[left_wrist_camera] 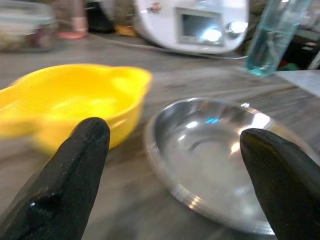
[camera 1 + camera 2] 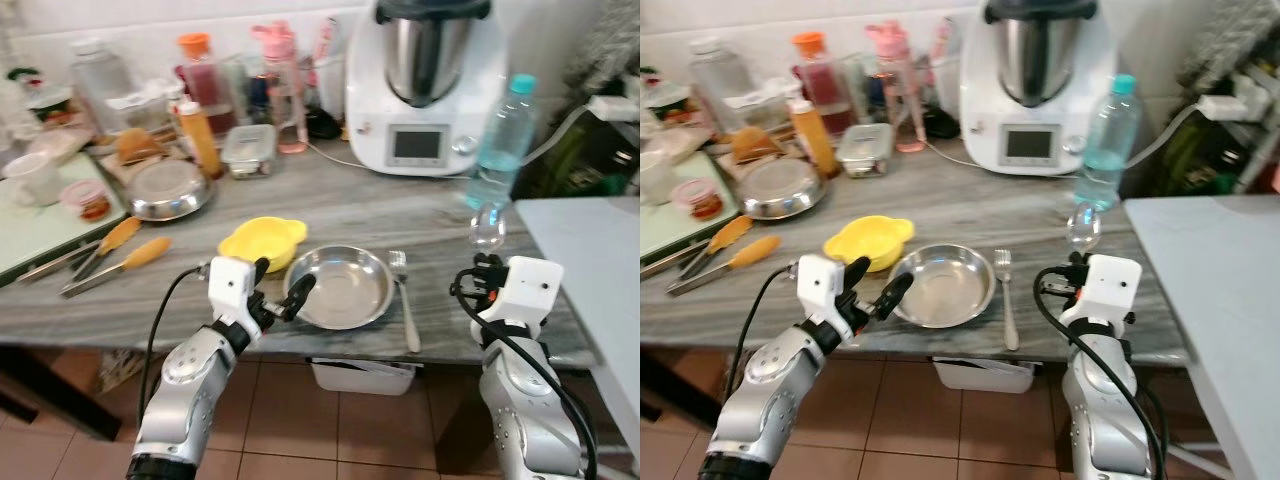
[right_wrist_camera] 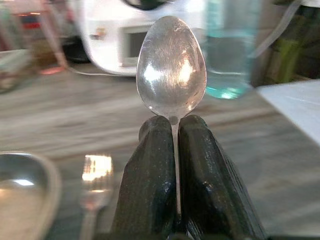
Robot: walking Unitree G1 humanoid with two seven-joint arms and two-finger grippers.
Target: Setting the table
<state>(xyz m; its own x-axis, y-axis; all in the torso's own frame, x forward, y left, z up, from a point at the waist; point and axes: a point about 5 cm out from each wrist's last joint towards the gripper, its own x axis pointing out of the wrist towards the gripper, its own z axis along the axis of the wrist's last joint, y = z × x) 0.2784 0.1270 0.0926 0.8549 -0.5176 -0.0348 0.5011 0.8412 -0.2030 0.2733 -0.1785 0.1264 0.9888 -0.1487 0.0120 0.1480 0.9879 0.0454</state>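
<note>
A round steel plate [image 2: 338,288] is seen lying flat near the front edge of the grey surface [image 2: 330,205], shiny and empty. A yellow bowl [image 2: 261,241] with small handles is set just beside it, at its far left. A fork [image 2: 404,297] is laid just right of the plate, tines away. A spoon [image 3: 171,66] is held upright, bowl uppermost, its handle clamped in the right pincer [image 3: 176,131].
</note>
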